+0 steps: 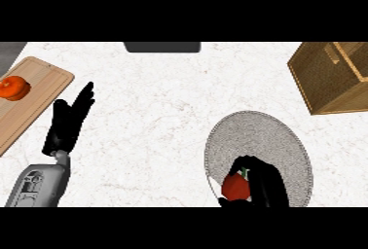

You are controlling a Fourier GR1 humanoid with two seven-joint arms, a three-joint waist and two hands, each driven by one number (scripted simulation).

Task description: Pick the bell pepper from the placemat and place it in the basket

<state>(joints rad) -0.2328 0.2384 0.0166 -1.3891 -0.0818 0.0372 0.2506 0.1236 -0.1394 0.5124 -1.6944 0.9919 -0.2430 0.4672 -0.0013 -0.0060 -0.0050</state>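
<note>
- right black hand (267, 182) is curled round the shiny red bell pepper (235, 187)
- pepper's at the near end of the round grey woven placemat (251, 131)
- square tan wicker basket (323, 82) sits well apart, far right on the white marble bench (158, 121)
- left black hand (68, 124) rests at the left, fingers straight

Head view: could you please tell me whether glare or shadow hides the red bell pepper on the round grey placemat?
In the head view the light is even, with no glare on the white marbled counter; there the red bell pepper is partly covered only by the black right hand curled round it, over the round grey placemat.
</note>
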